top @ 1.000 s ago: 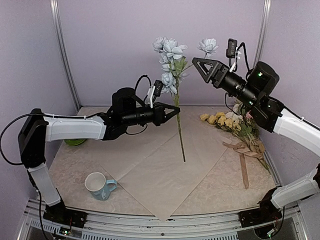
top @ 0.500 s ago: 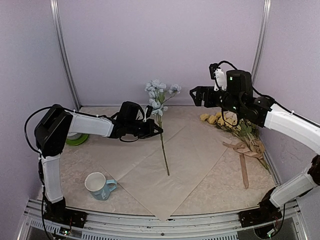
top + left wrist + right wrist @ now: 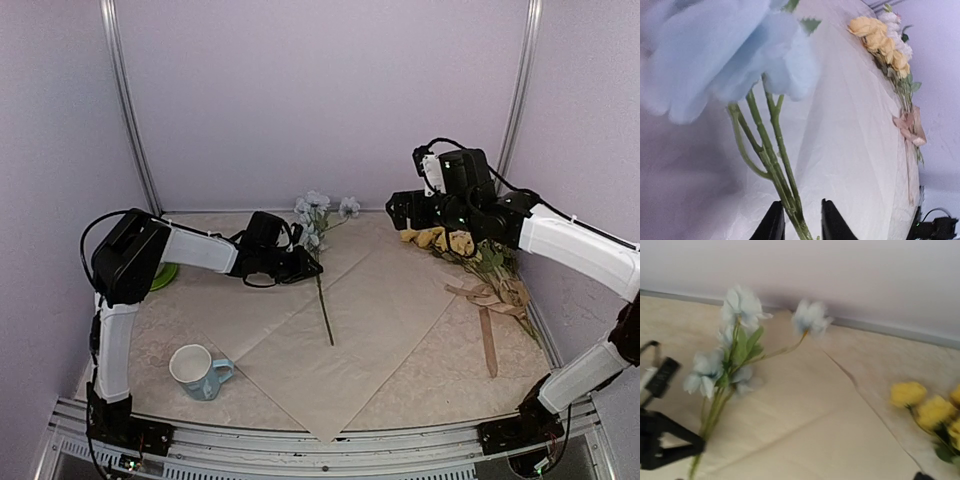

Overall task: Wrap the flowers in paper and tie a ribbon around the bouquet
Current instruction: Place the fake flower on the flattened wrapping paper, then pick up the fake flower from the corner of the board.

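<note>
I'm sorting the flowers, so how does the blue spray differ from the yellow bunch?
The blue spray carries loose pale blue blooms; the yellow bunch is a tight yellow cluster. The blue spray lies across the paper; the yellow bunch lies far right, by the ribbon. Both have green stems.

The blue flowers now lie across the paper rather than upright, with the left hand and right hand both lower.
</note>
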`<state>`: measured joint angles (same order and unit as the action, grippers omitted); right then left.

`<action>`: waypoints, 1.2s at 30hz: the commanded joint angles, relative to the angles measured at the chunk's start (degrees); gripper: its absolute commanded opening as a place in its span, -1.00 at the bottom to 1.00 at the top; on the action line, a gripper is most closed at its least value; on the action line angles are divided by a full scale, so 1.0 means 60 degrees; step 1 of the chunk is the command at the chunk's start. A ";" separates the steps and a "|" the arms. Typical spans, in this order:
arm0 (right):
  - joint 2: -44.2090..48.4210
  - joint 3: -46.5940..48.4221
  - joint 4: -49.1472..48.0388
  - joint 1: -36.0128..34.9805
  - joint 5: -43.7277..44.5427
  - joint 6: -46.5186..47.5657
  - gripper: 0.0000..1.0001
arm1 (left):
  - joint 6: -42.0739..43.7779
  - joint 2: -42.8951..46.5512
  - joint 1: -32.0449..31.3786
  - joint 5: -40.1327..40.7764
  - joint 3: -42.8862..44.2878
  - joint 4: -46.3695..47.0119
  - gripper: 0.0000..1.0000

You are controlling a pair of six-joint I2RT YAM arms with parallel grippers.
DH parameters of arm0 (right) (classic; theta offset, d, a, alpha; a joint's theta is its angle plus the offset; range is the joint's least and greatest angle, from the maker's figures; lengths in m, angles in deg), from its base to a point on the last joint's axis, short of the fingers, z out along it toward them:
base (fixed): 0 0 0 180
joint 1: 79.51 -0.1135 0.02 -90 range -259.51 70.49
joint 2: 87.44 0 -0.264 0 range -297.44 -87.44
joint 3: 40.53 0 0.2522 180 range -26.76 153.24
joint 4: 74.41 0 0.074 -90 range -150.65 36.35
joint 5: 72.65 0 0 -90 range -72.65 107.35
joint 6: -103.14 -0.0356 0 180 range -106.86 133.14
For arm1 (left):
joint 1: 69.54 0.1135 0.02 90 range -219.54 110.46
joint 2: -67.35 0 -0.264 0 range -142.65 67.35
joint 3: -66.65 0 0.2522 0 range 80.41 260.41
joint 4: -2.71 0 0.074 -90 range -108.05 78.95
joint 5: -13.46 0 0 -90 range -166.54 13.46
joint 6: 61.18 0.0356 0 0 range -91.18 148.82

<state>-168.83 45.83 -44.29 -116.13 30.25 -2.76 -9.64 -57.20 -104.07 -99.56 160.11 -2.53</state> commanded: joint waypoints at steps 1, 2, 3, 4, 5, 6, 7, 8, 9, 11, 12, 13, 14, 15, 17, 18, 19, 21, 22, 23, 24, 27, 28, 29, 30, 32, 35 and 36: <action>-0.0333 0.0286 0.1176 0.0869 0.0047 0.0026 0.95 | 0.0414 -0.0142 0.0026 0.0418 0.0472 -0.0408 -0.35; -0.0394 0.0257 0.1361 0.1124 -0.0058 0.0020 0.94 | 0.0469 -0.0080 0.0023 0.0510 0.0460 -0.0436 -0.24; -0.0456 0.0185 0.1531 0.1385 -0.0144 0.0025 0.94 | 0.0533 0.0003 0.0026 0.0673 0.0446 -0.0477 -0.16; -0.0499 0.0076 0.1660 0.1681 -0.0212 0.0063 0.93 | 0.0610 0.0110 0.0024 0.0827 0.0422 -0.0538 -0.08; -0.0519 -0.0060 0.1740 0.1960 -0.0234 0.0093 0.91 | 0.0655 0.0226 0.0017 0.1004 0.0363 -0.0565 -0.02; -0.0527 -0.0211 0.1790 0.2262 -0.0187 0.0152 0.88 | 0.0690 0.0365 0.0025 0.1138 0.0284 -0.0569 0.01; -0.0524 -0.0378 0.1795 0.2657 -0.0135 0.0258 0.80 | 0.0709 0.0507 0.0014 0.1255 0.0186 -0.0538 0.04; -0.0546 -0.0525 0.1821 0.2968 -0.0028 0.0350 0.69 | 0.0698 0.0680 0.0001 0.1380 0.0049 -0.0481 0.10; -0.0605 -0.0630 0.1916 0.3265 0.0163 0.0462 0.57 | 0.0710 0.0845 -0.0034 0.1561 -0.0085 -0.0414 0.14; -0.0872 -0.0680 0.2118 0.3863 0.0660 0.0672 0.28 | 0.0757 0.1256 -0.0164 0.1912 -0.0377 -0.0278 0.23; -0.1038 -0.0656 0.2198 0.4122 0.0844 0.0742 0.16 | 0.0821 0.1437 -0.0236 0.2123 -0.0479 -0.0264 0.30; -0.1229 -0.0600 0.2296 0.4435 0.0974 0.0857 0.07 | 0.0958 0.1642 -0.0332 0.2360 -0.0537 -0.0306 0.40; -0.1448 -0.0474 0.2424 0.4738 0.1052 0.1031 0.02 | 0.1141 0.1838 -0.0447 0.2664 -0.0552 -0.0381 0.50; -0.1683 -0.0317 0.2594 0.5025 0.1076 0.1153 -0.02 | 0.1338 0.2140 -0.0562 0.2959 -0.0558 -0.0441 0.64; -0.2210 0.0119 0.2966 0.5612 0.0864 0.1455 -0.05 | 0.1954 0.2640 -0.0899 0.3576 -0.0609 -0.0465 0.96; -0.2509 0.0392 0.3136 0.5897 0.0692 0.1640 -0.05 | 0.2306 0.2873 -0.1085 0.3865 -0.0621 -0.0479 0.97; -0.2822 0.0620 0.3309 0.6135 0.0521 0.1859 -0.06 | 0.2711 0.3091 -0.1288 0.4152 -0.0627 -0.0498 0.98; -0.3532 0.1127 0.3763 0.6601 0.0203 0.2226 -0.11 | 0.3512 0.3435 -0.1691 0.4679 -0.0666 -0.0564 0.98; -0.3882 0.1410 0.4050 0.6805 0.0284 0.2313 -0.15 | 0.3943 0.3577 -0.1918 0.4877 -0.0715 -0.0582 0.98; -0.4250 0.1674 0.4280 0.7012 0.0385 0.2390 -0.19 | 0.4206 0.3693 -0.2048 0.5037 -0.0770 -0.0580 0.98; -0.4576 0.1872 0.4432 0.7138 0.0433 0.2526 -0.23 | 0.4418 0.3803 -0.2167 0.5162 -0.0856 -0.0571 0.98; -0.5351 0.2255 0.4604 0.7377 0.0354 0.2862 -0.28 | 0.4637 0.3978 -0.2273 0.5242 -0.1019 -0.0616 0.98; -0.5498 0.2319 0.4578 0.7402 0.0279 0.2955 -0.28 | 0.4646 0.4007 -0.2273 0.5229 -0.1055 -0.0637 0.98; -0.5626 0.2348 0.4518 0.7414 0.0229 0.3032 -0.27 | 0.4649 0.4027 -0.2273 0.5237 -0.1078 -0.0651 0.98; -0.5737 0.2385 0.4456 0.7421 0.0228 0.3114 -0.27 | 0.4642 0.4043 -0.2274 0.5261 -0.1114 -0.0649 0.97; -0.6045 0.2607 0.4420 0.7422 0.0265 0.3199 -0.32 | 0.4649 0.3982 -0.2274 0.5305 -0.1105 -0.0691 0.98; -0.6505 0.3107 0.4661 0.7422 0.0214 0.3216 -0.42 | 0.4673 0.3860 -0.2274 0.5196 -0.1018 -0.0762 0.98; -0.6578 0.3201 0.4765 0.7422 0.0230 0.3164 -0.43 | 0.4661 0.3815 -0.2274 0.5154 -0.0986 -0.0773 0.98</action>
<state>-206.20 61.20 -17.97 -71.61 32.44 15.22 16.70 -33.60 -117.73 -69.14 153.84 -6.91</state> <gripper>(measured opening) 0.293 0.987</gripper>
